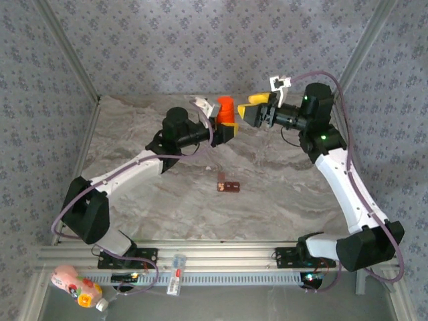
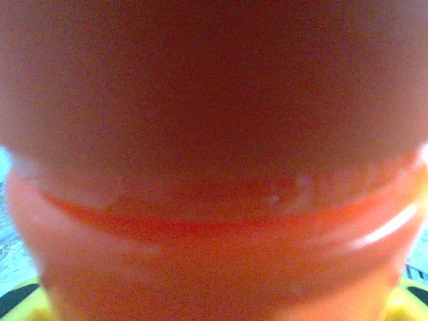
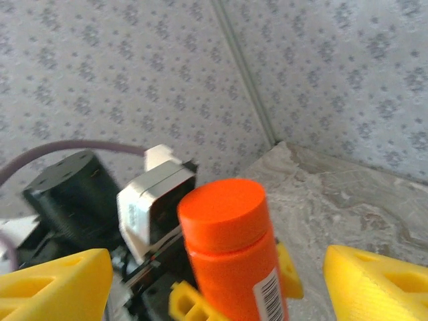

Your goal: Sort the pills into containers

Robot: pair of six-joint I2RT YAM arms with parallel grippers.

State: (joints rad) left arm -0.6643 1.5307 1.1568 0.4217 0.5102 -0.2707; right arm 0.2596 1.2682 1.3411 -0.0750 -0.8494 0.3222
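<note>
The sorting has barely begun, judging by how things lie. The orange bottle (image 1: 227, 110) is held over the far side of the counter (image 1: 167, 200), between the two arms. The right wrist view shows its cap (image 3: 223, 204) on, so no pills are out where they can be seen.

The left fingers (image 3: 189, 305) are clamped on the bottle's body, one on each side. In the left wrist view the bottle (image 2: 214, 167) sits right against the lens as an orange blur. The right fingers (image 3: 50, 287) stand wide apart, a little short of the cap, touching neither it nor the bottle.

The containers (image 1: 228, 186), a small dark reddish strip, lie flat near the middle of the counter, well apart from the bottle and nearer the arm bases. A pale speck shows at the strip's left end, too small to tell whether it is a pill or a mark, so the compartments cannot be read as filled or empty.

Nearly everything seems left to do. The cap has to come off, likely with the right fingers closing on it while the left ones hold the bottle. Then the pills must be got out and shared among the compartments.
</note>
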